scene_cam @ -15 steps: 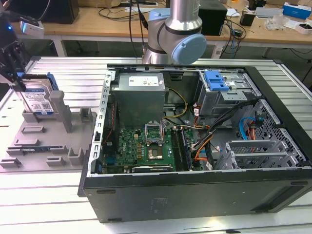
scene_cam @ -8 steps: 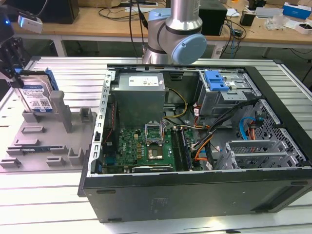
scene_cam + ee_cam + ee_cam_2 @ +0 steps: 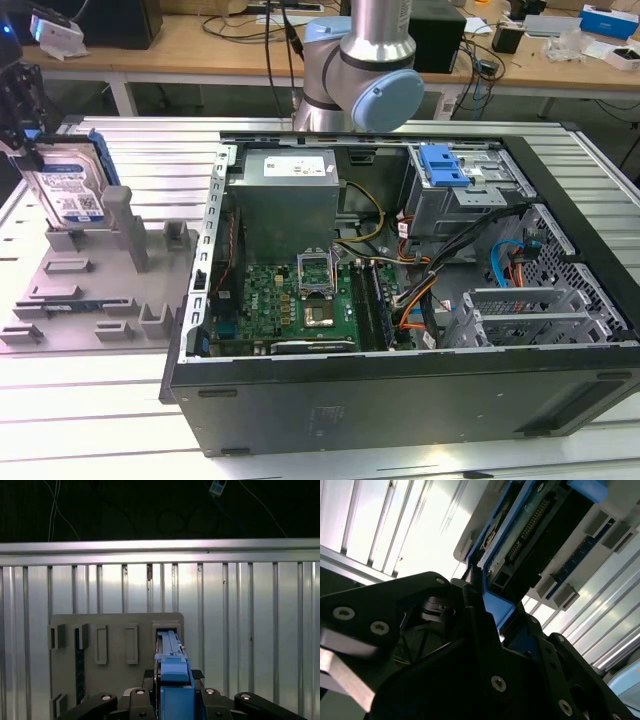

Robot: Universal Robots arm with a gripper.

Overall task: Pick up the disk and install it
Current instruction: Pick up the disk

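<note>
At the exterior view's left, the end effector point(image 3: 24, 125) is opening around the disk point(image 3: 68, 185), its fingers point(image 3: 145, 696) releasing the blue carrier frame from above. The disk stands on end over the grey holder point(image 3: 70, 290) with its long axis near upright and leaning a little. Its lower end meets the holder's rear slot, and whether it has cleared the slot cannot be told. A tall post point(image 3: 122, 225) of the holder stands just beside the disk, so free room lies upward. Past the holder, toward the exterior view's right, the slatted surface point(image 3: 100, 420) carries the open computer case point(image 3: 400, 390). The drive cage point(image 3: 470, 200) with its blue latch point(image 3: 443, 165) sits at the case's side farthest from the holder.
</note>
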